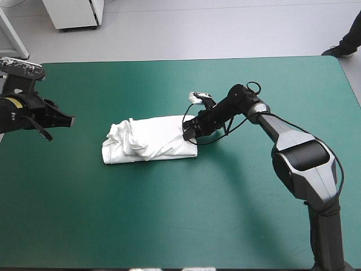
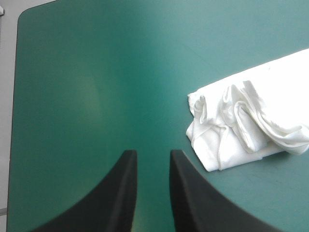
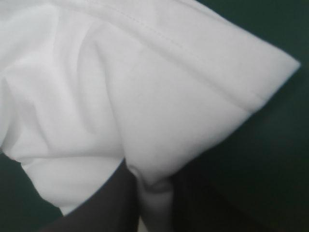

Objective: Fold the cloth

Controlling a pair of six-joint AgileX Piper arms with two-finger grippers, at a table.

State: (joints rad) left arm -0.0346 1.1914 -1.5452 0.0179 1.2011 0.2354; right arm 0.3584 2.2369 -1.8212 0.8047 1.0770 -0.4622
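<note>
High view is showing the white short-sleeved fabric T-shirt point(image 1: 149, 140) lying as a folded bundle mid-table on the teal-green cover point(image 1: 169, 214). The right gripper point(image 1: 189, 131), two black curved fins, is pinching the bundle's right end. The left gripper point(image 1: 67, 120) is hovering well apart near the left edge, fingers parted and empty. The risk, as I judge it: any pull on that single pinched layer could be dragging the bundle or peeling the fold open, since the rumpled left end is lying unheld.

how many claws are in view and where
2. The left claw is open near the left edge of the table, apart from the T-shirt; the right claw is shut on the T-shirt's right end.
</note>
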